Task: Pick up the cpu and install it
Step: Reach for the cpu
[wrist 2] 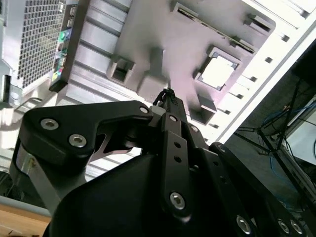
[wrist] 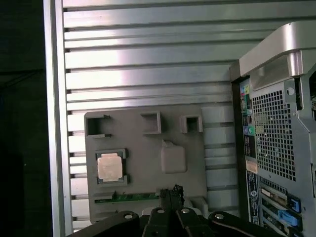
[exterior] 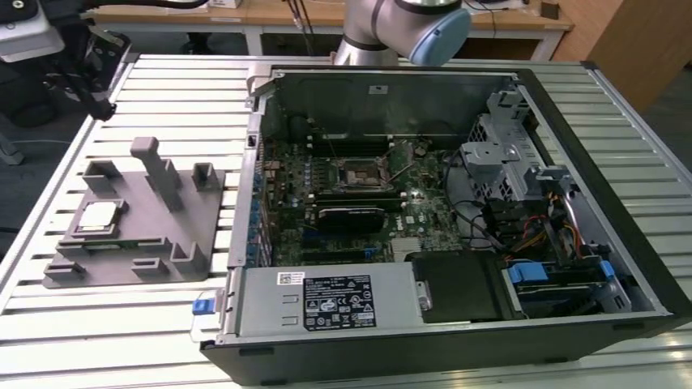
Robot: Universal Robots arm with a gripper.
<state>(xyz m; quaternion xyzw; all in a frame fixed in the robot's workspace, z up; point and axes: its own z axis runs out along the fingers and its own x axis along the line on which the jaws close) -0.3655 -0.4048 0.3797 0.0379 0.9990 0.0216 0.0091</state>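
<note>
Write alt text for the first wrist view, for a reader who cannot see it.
The cpu lies in a recess of the grey tray on a slatted metal table, with the gripper hanging above the tray, clear of the cpu. The computer case sits beside the tray, its rear ports facing the camera.

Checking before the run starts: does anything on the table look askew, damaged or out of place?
Nothing stands out. The cpu lies flat and square in its pocket on the grey tray, beside the open computer case.
</note>
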